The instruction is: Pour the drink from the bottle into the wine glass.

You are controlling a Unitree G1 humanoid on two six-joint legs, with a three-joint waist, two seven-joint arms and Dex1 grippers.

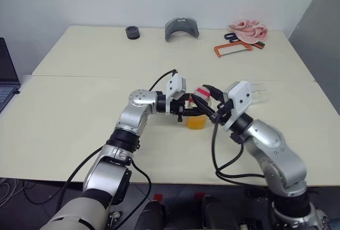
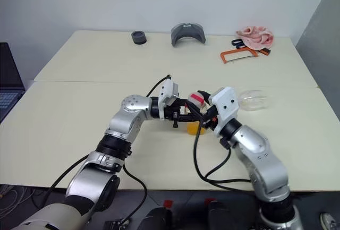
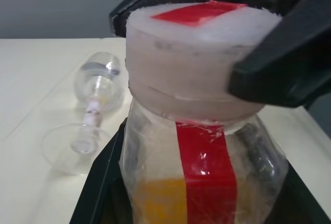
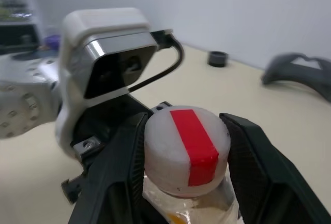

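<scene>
At centre frame the left gripper (image 1: 187,111) is clamped on the body of the bottle (image 3: 199,177), which stands upright on the table (image 1: 79,113). The right gripper (image 4: 183,154) straddles the white-and-red cap (image 4: 186,149), one black finger on each side; whether the pads actually press on the cap cannot be told with certainty. A red vertical stripe runs down the bottle's label and across the cap top; no lettering is legible. The drink (image 1: 195,122), orange-yellow, fills the lower part of the bottle.

Just right of centre, behind the right wrist, the wine glass (image 2: 254,100) lies on its side on the table, apart from both grippers.

The surface is a pale cream tabletop made of two slabs joined by a seam across the middle; behind it is a plain white wall. Along the upper edge of the frame lie a small black ring (image 1: 132,32), a grey curved part (image 1: 181,28), an orange-framed hacksaw (image 1: 234,49) and a pink cloth (image 1: 248,30). A laptop edge (image 1: 6,76) shows at far left.
</scene>
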